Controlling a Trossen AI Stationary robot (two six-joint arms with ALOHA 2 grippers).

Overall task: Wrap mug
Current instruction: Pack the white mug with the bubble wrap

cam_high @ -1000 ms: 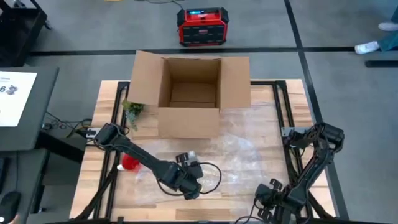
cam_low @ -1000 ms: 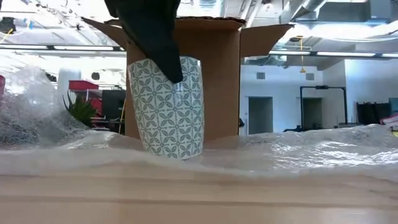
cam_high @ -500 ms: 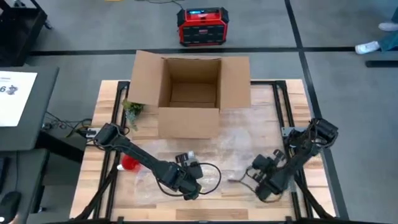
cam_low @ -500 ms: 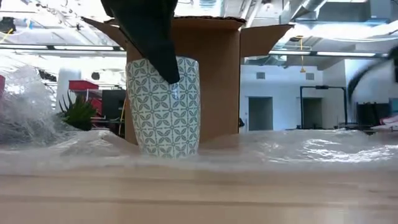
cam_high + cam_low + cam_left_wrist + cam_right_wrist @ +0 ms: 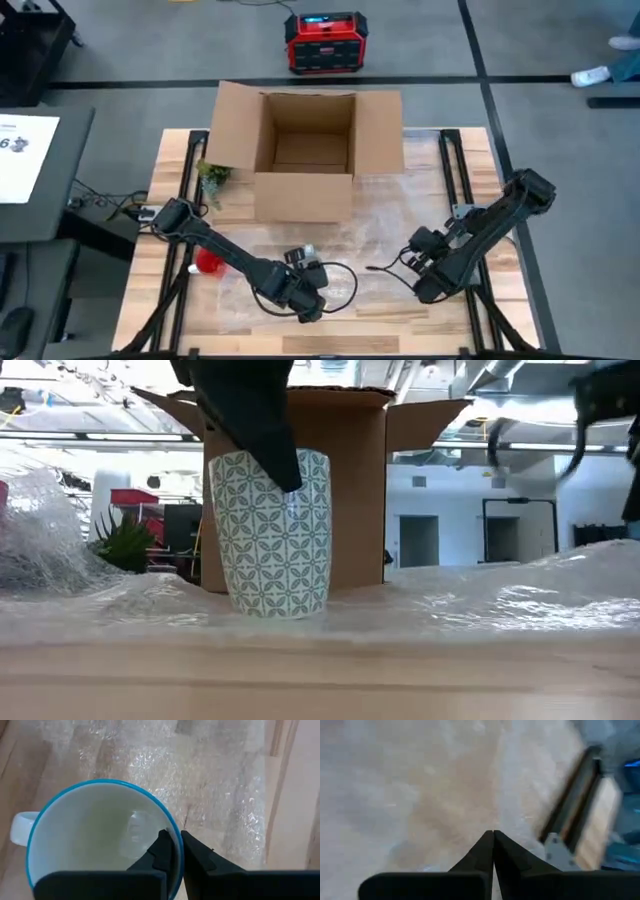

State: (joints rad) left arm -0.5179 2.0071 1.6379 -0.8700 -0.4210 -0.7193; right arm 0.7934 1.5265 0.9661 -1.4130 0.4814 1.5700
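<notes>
Between the fingertips of the left gripper (image 5: 176, 851) sits the blue-rimmed wall of the tall white ceramic mug with a grey-green leaf pattern (image 5: 270, 532); one finger is inside the cup, the other outside, clamped on the rim. Below the gripper the mug stands upright, its long axis vertical, its base on the clear bubble-wrap sheet (image 5: 390, 225) spread over the wooden slatted table (image 5: 170, 175). Its white handle (image 5: 19, 827) juts from the side opposite the pinched rim. Beyond the mug, away from the arm's base, lies the open brown cardboard box (image 5: 305, 150), with a small green plant sprig (image 5: 212, 175) at the box's left corner and a small red object (image 5: 208, 262) close beside the left forearm.

The right gripper (image 5: 372, 269) hangs with its fingers pressed together on nothing, low over the wrap to the right of the mug, with bare sheet between them. The wrap is what must be folded over the cup, and its free stretch lies on that right side, so the right arm looks the better placed to lift it while the left steadies the mug.

Half a second ago the mug leaned slightly; now it sits squarer on the sheet. The right arm has swung higher and its elbow farther outward.
</notes>
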